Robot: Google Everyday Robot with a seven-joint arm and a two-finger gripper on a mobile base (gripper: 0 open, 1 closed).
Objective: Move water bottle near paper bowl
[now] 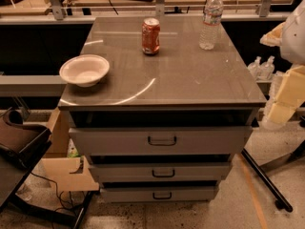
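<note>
- The water bottle (210, 20) stands upright near the far right corner of the desk (190, 80), a little in from both edges.
- It is a tall, clear plastic cylinder with a white cap and a pale label band around its upper body. You cannot tell how full it is.
- The paper bowl (85, 69) sits at the left edge, toward the near left corner and well apart from the bottle. It is shallow, round and white with a wide flared rim, and that rim seems to reach just past the edge.
- An orange-red soda can (151, 36) stands upright near the middle of the far edge, roughly between bottle and bowl.
- The gripper (286, 97) hangs off the desk's right edge as pale cream blocks, apart from the bottle. Its jaws stand fully open.
- Expect the bottle to be light to moderate in weight, with thin walls that give under squeeze and a smooth, slippery skin. Being tall and narrow, it will likely tip if nudged high up.
- Take hold across the body around the label band or just below it, not at the cap.
- The desk top is smooth, grey and glossy, so the bottle may slide. Three metal drawers (162, 140) with dark handles sit below it.
</note>
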